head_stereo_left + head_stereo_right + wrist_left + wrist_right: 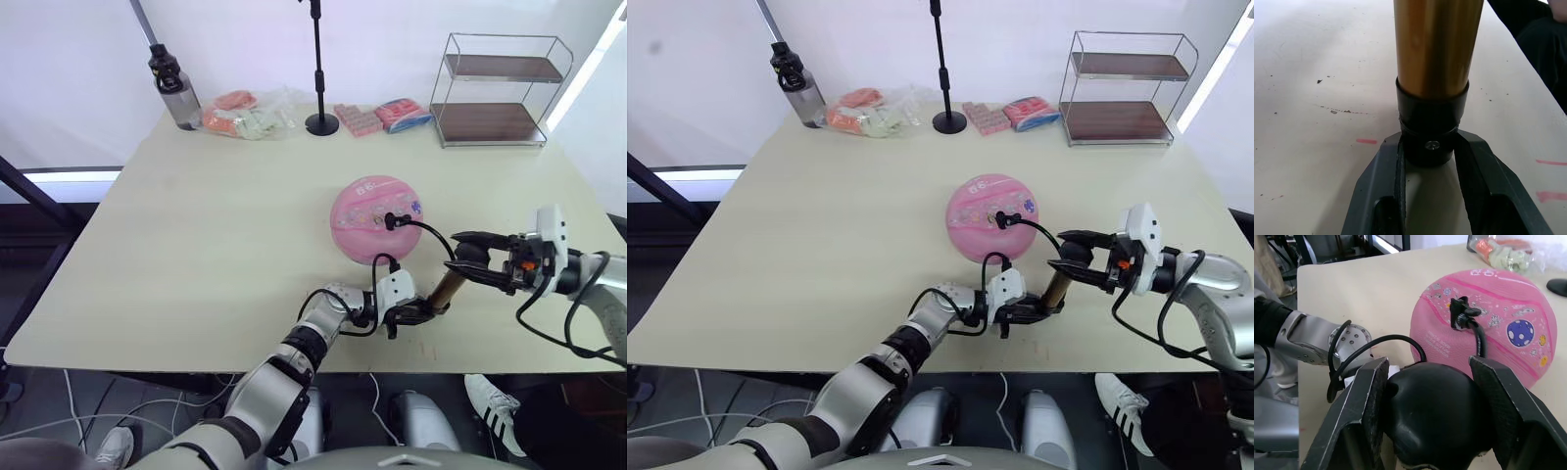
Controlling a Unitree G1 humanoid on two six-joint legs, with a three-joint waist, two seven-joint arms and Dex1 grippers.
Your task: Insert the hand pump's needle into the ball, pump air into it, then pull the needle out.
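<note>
A staged test room or lab: a plain pale counter stands before white backdrop walls, with a black stand rising at upper centre, an empty wire shelf rack at upper right, and loose cables trailing on the floor at lower left.
</note>
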